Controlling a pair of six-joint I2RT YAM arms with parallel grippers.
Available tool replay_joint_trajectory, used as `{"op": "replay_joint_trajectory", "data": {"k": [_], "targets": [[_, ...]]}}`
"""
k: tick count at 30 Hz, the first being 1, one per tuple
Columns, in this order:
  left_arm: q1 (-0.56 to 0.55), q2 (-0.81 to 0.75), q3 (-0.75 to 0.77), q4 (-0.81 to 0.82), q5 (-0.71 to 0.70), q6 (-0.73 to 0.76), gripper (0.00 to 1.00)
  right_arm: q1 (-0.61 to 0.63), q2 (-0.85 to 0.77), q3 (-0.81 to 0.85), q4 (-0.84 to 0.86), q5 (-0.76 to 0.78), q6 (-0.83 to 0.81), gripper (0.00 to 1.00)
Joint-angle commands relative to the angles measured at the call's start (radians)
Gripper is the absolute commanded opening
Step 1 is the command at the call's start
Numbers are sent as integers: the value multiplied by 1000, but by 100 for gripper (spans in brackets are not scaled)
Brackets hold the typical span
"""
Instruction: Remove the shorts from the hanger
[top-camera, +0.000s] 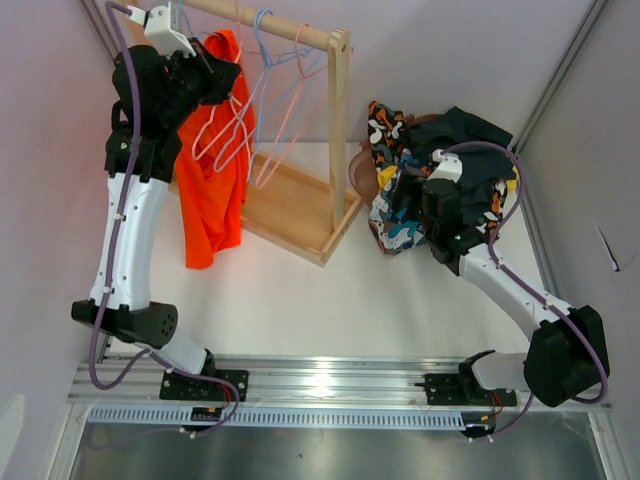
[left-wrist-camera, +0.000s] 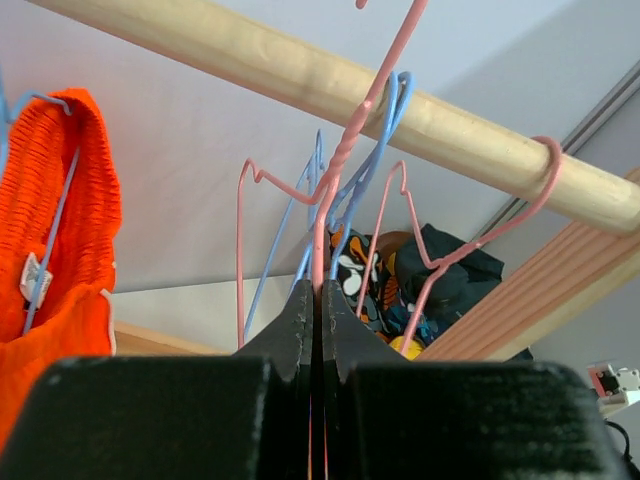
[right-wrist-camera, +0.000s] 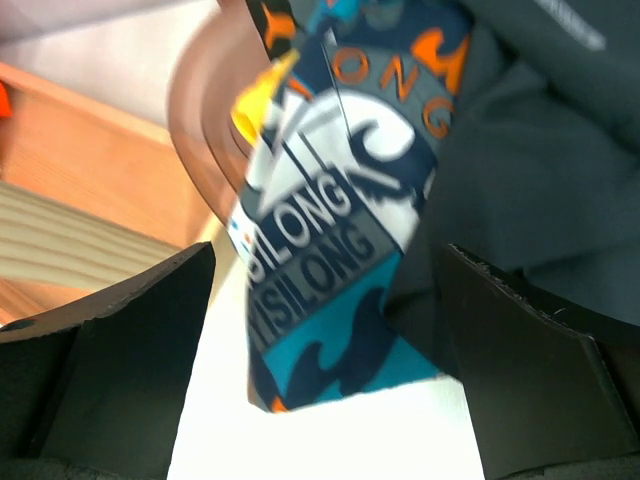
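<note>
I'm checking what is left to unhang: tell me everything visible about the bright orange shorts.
The orange shorts are plain bright cloth with a ribbed waistband and a small white label inside. They hang limp at the left end of the wooden rail, the waistband carried on a thin blue wire hanger.

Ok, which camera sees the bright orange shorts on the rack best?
The top external view: the orange shorts show full length there, hanging on the rack. The left wrist view catches only their top part at its left edge. The right wrist view faces the printed shorts instead.
</note>
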Motion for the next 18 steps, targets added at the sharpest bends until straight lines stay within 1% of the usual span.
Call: {"op": "replay_joint_trajectory", "data": {"k": [1, 4, 7, 9, 10, 12, 13, 14, 15, 17, 18], "targets": [[-16, 33, 30, 14, -21, 6, 0, -1, -74, -17, 9, 14, 32, 100], [-16, 43, 31, 3, -36, 22, 1, -1, -108, -37, 0, 16, 35, 99], [-16, 54, 44, -18, -45, 32, 6, -1, -148, -63, 0, 14, 47, 100], [-16, 53, 57, -32, -51, 37, 13, 0, -175, -85, -30, 16, 58, 99], [-16, 43, 70, -45, -62, 52, 26, 2, -192, -98, -37, 13, 61, 100], [-16, 28, 77, -55, -102, 91, 45, 5, -211, -112, -43, 14, 70, 99], [-15, 17, 80, -57, -137, 130, 55, 6, -223, -120, -52, 14, 74, 99], [-12, -5, 80, -49, -206, 147, 69, 12, -234, -134, -60, 16, 77, 99], [-4, -12, 80, -46, -238, 161, 75, 16, -256, -140, -64, 17, 78, 99], [40, -24, 88, -43, -249, 160, 89, 26, -278, -155, -75, 20, 83, 99], [62, -27, 93, -43, -239, 151, 90, 35, -298, -166, -80, 22, 84, 100]]}}
